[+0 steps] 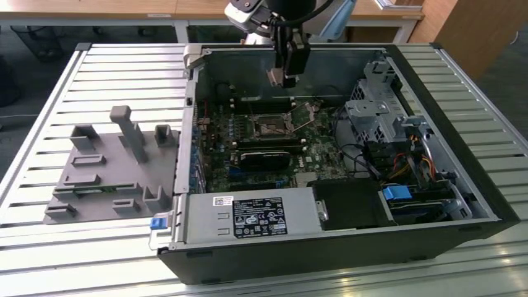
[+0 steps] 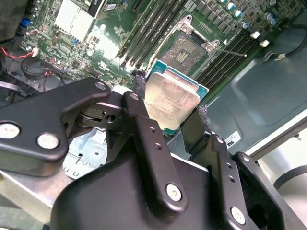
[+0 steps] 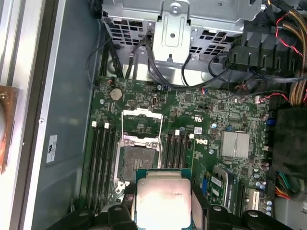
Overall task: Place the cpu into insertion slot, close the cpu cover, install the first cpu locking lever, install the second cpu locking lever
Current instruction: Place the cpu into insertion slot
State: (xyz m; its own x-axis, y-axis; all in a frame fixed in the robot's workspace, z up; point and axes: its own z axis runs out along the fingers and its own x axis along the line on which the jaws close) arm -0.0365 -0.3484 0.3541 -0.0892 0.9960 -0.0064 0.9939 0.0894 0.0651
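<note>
My gripper [image 1: 284, 77] hangs inside the open computer case [image 1: 462, 185], above the back of the green motherboard. It is shut on the cpu [image 2: 171, 99], a flat square chip with a dull silver top, pinched at two opposite edges by the black fingers [image 2: 140, 93]. In the first wrist view the cpu [image 3: 162, 199] sits just short of the insertion slot [image 3: 136, 158], a square socket with a dark centre and metal rim. The slot [image 1: 270, 127] lies lower than the gripper and is uncovered. The cpu cover [image 3: 142, 115] is swung open on the slot's side toward the drive cage.
Long black memory slots [image 3: 101, 163] flank the socket on both sides. A metal drive cage [image 1: 375, 114] with cables stands at the exterior view's right. The power supply [image 1: 247, 216] lies along the case front. A grey fixture [image 1: 111, 167] rests on the slatted table.
</note>
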